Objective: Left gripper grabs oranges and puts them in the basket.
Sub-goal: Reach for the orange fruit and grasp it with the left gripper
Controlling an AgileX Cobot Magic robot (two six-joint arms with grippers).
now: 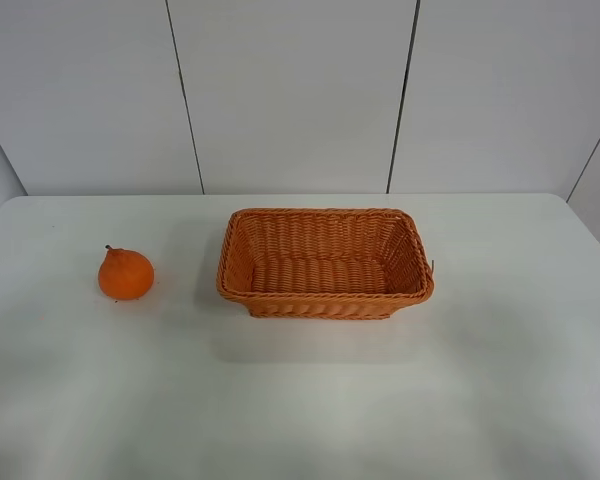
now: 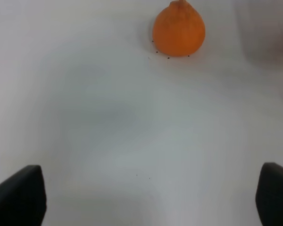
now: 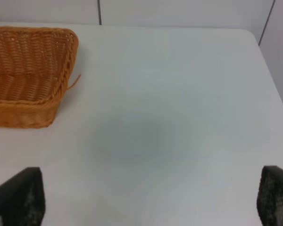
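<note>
An orange [image 1: 126,274] with a small stem bump sits on the white table [image 1: 300,400], left of the woven wicker basket [image 1: 325,262], which is empty. Neither arm shows in the exterior high view. In the left wrist view the orange [image 2: 178,30] lies well ahead of my left gripper [image 2: 148,200], whose black fingertips [image 2: 21,195] stand wide apart and empty. In the right wrist view my right gripper [image 3: 148,200] is open and empty, with the basket's corner [image 3: 30,73] ahead and to one side.
The table's far edge meets a white panelled wall [image 1: 300,95]. A loose wicker strand [image 3: 74,81] sticks out from the basket's corner.
</note>
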